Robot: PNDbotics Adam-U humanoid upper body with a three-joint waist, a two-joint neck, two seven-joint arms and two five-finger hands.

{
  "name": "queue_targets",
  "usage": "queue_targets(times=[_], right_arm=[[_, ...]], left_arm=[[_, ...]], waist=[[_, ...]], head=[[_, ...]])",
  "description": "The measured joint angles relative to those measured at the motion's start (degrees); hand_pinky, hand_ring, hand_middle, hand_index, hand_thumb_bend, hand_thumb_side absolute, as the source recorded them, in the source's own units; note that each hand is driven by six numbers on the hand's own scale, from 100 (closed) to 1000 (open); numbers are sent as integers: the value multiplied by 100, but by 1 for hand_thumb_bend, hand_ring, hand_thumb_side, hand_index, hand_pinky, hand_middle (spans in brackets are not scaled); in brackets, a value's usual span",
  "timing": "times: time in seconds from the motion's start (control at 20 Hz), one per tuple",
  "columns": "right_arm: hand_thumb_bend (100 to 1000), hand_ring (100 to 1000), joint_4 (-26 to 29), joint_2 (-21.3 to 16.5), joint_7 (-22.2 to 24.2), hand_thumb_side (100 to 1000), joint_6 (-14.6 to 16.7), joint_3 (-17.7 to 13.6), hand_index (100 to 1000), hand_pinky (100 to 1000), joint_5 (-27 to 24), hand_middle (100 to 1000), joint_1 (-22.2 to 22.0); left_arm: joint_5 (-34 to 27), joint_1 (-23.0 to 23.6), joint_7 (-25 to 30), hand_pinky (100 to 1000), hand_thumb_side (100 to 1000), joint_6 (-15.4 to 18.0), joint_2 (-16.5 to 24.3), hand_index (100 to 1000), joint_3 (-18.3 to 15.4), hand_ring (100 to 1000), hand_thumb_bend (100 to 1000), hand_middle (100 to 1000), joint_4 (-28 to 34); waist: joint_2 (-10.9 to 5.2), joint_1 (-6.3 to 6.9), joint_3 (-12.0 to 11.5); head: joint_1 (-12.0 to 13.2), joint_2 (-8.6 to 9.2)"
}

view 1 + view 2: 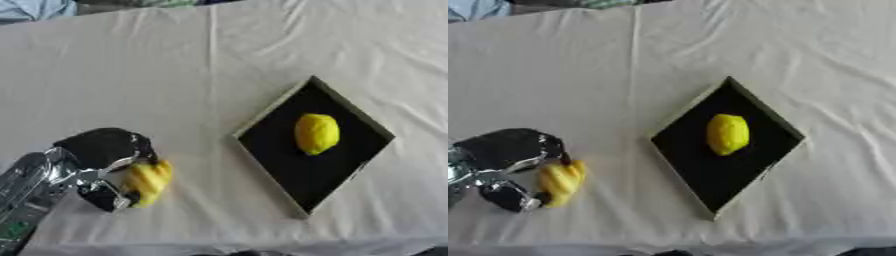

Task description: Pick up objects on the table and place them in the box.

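Left hand [98, 165] first, since it is the only one working: it comes in from the lower left corner, black and silver, with its fingers and thumb curled around a small yellow fruit [147, 183]. I read that fruit as a little bunch of bananas, though the shape is soft and I would not swear to it. I cannot tell whether the fruit is resting on the cloth or already lifted off it. My right hand shows in neither view.

Going down from the biggest thing: the table [175, 70] is covered by a pale, creased cloth that fills nearly the whole picture. On it, toward the right, sits the box [262, 112], a shallow tray with a black floor and a thin light rim, turned so that it looks like a diamond. Inside it, on the black floor, lies a lemon [316, 133], a bit above the middle and clear of the rim.

So as I judge it, one piece is done: the lemon is in the box. The yellow fruit in my left hand is the piece now in progress, grasped but well apart from the box, to its left. I see nothing else loose on the cloth, so this looks like the last piece. What is left is carrying it right, over the near rim, and letting go beside the lemon.
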State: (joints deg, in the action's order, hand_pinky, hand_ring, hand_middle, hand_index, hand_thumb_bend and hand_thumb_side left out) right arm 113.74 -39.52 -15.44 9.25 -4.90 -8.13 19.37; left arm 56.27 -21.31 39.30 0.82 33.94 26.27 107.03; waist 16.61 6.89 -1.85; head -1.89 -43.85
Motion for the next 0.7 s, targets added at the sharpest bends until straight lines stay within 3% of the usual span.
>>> queue_targets(times=[0.15,0.3,0.5,0.7], right_arm=[[100,814,0,1,-13,580,-7,-2,840,925,-8,693,0],[100,814,0,1,-38,582,-13,-5,840,925,-17,692,0],[100,814,0,1,-76,582,-16,-27,840,926,-58,692,-1],[100,814,0,1,-92,583,-22,-35,840,926,-60,692,-22]], left_arm=[[189,-44,-179,790,100,36,-26,714,22,681,424,594,-13],[457,-45,-415,747,100,27,-26,659,34,628,227,544,5],[726,-38,-727,733,100,-29,-20,620,32,605,171,511,148],[627,-36,-792,728,100,-127,20,603,2,594,120,484,436]], waist=[[0,0,4],[7,0,7],[19,0,7],[19,0,0]], head=[[1,0],[-2,0],[-10,0],[-30,0]])
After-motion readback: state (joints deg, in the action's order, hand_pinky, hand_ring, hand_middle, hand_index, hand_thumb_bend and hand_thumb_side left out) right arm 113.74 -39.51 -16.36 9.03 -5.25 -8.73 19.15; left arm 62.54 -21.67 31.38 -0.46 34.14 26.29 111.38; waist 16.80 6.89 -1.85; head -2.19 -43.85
